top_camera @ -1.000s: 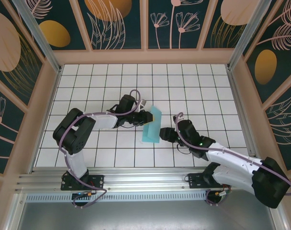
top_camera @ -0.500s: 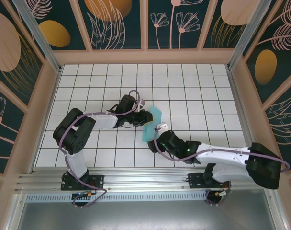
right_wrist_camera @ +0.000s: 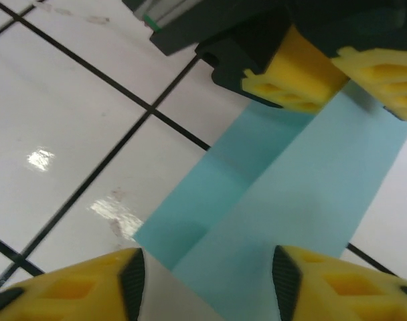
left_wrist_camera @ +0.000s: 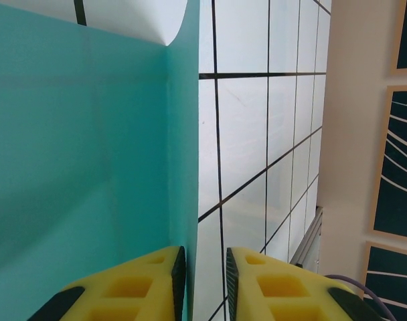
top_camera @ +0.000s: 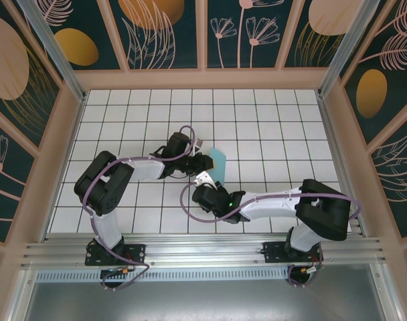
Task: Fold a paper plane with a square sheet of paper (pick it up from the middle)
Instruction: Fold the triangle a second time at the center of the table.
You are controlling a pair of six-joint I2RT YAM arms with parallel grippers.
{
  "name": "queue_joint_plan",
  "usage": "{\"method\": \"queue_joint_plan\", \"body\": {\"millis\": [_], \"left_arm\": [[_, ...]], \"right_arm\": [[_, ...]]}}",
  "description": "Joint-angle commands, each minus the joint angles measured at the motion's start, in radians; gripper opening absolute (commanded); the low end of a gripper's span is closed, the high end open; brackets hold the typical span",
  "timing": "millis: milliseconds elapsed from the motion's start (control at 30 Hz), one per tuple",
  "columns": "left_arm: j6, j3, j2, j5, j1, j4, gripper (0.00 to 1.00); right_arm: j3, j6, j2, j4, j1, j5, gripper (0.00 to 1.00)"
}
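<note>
Left fingers (left_wrist_camera: 123, 291) part open around folded turquoise paper (top_camera: 217, 160), over white tiled desk (top_camera: 270, 114); right fingers (right_wrist_camera: 76, 291) apart, either side of its near end

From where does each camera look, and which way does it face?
Top external: above and behind, facing down on the tiled table; left arm and right arm show.
Left wrist: on the left arm, facing along the turquoise paper sheet; left jaws stand apart around its edge.
Right wrist: low over tiles, facing the sheet; right jaws open, left jaws opposite.
Shared: all see the sheet.
</note>
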Motion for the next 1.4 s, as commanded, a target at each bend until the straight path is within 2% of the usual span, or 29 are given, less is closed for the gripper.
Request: {"method": "queue_joint_plan", "body": {"millis": [0,100,167,300,367,433,533,600,767,867,1033,1100,1200,1367], "left_arm": [[0.000,0.018,0.007,-0.016,0.007,-0.018,0.27],[-0.003,0.026,0.009,-0.019,0.007,-0.017,0.28],[-0.001,0.032,0.009,-0.022,0.007,-0.024,0.28],[0.015,0.030,-0.017,-0.061,0.007,-0.055,0.30],[0.027,0.028,-0.040,-0.093,0.009,-0.082,0.34],[0.044,0.027,-0.073,-0.141,0.010,-0.122,0.42],[0.061,0.018,-0.128,-0.222,0.019,-0.176,0.44],[0.062,0.005,-0.182,-0.285,0.026,-0.210,0.55],[0.063,-0.035,-0.300,-0.428,0.037,-0.268,0.58],[0.066,-0.069,-0.363,-0.489,0.039,-0.283,0.55],[0.063,-0.129,-0.445,-0.502,0.038,-0.279,0.41],[0.064,-0.156,-0.467,-0.473,0.037,-0.256,0.35],[0.072,-0.182,-0.471,-0.408,0.038,-0.232,0.27],[0.049,-0.240,-0.434,-0.311,0.037,-0.180,0.19]], "right_arm": [[0.014,0.028,-0.022,-0.039,0.012,0.049,0.42],[-0.003,0.008,-0.048,-0.011,0.010,0.016,0.30],[-0.011,0.008,-0.058,-0.005,-0.002,0.005,0.19],[-0.011,0.032,-0.076,-0.009,-0.029,-0.041,0.06],[-0.016,0.034,-0.088,0.002,-0.044,-0.083,0.00],[-0.021,0.043,-0.100,0.015,-0.058,-0.111,0.00],[-0.032,0.063,-0.123,0.033,-0.077,-0.142,0.00],[-0.032,0.076,-0.139,0.039,-0.093,-0.183,0.00],[-0.042,0.123,-0.207,0.070,-0.135,-0.297,0.00],[-0.063,0.171,-0.256,0.118,-0.173,-0.415,0.00],[-0.101,0.255,-0.318,0.156,-0.215,-0.503,0.00],[-0.130,0.283,-0.324,0.170,-0.243,-0.540,0.00],[-0.142,0.309,-0.298,0.129,-0.263,-0.533,0.00],[-0.147,0.330,-0.229,0.173,-0.263,-0.611,0.00]]}}
